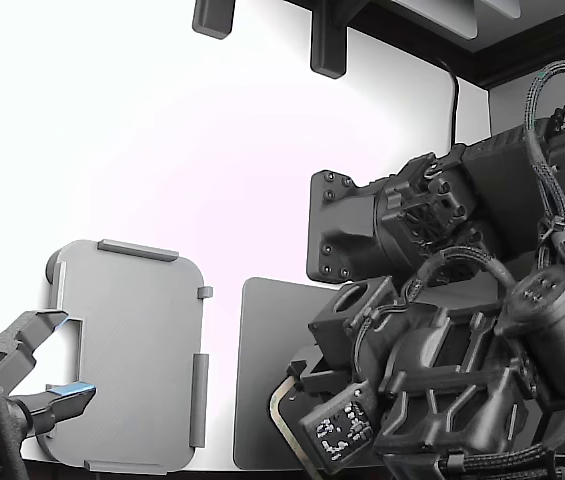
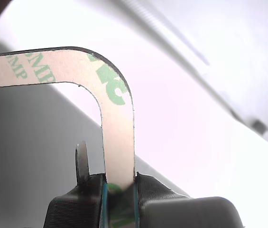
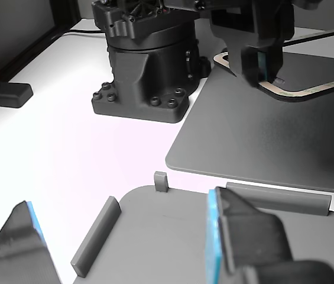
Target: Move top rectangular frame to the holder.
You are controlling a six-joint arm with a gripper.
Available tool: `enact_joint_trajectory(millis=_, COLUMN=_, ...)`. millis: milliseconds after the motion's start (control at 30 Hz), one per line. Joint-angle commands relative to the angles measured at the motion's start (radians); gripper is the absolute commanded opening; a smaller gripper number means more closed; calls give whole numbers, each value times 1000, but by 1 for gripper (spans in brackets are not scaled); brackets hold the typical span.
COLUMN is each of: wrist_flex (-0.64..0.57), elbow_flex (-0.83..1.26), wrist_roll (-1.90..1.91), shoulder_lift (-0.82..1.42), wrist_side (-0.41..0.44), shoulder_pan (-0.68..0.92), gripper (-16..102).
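One side of the frame (image 2: 117,142) sits pinched inside the clenched claw (image 2: 119,190).

Your gripper (image 3: 265,64), clamped on the thin beige rectangular frame (image 2: 117,137), hangs over the flat dark grey mat (image 3: 255,136). Bare white tabletop (image 3: 96,154) lies between mat and light grey tabbed holder tray (image 1: 132,360). The black arm base (image 3: 146,65) stands beside the gripper.
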Motion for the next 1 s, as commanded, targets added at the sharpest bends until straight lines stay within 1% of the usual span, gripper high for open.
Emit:
enact_joint_trajectory(millis=0, wrist_flex=9, elbow_flex=-44, wrist_roll=58, shoulder_lift=29, wrist_side=3, shoulder_pan=-78, gripper=-11)
enact_joint_trajectory(millis=133, wrist_flex=9, elbow_flex=-86, wrist_roll=71, shoulder_lift=14, wrist_side=2, shoulder_pan=-195, gripper=-11)
enact_joint_trajectory(millis=200, wrist_flex=9, elbow_flex=-112, wrist_roll=63, shoulder_lift=-9, wrist_side=-15, shoulder_pan=-249, gripper=-11)
enact_joint_trajectory(millis=500, wrist_flex=9, elbow_flex=-236, wrist_roll=138, shoulder_lift=-101, wrist_side=-46, shoulder_pan=-413, gripper=-11)
enact_joint_trajectory(millis=800, wrist_flex=9, elbow_flex=-408, wrist_roll=167, shoulder_lift=-325, wrist_side=-66, shoulder_pan=-503, gripper=-11)
enact_joint_trajectory(millis=967, wrist_flex=-3, elbow_flex=-436, wrist_roll=158, shoulder_lift=-402, wrist_side=-86, shoulder_pan=-526, gripper=-11)
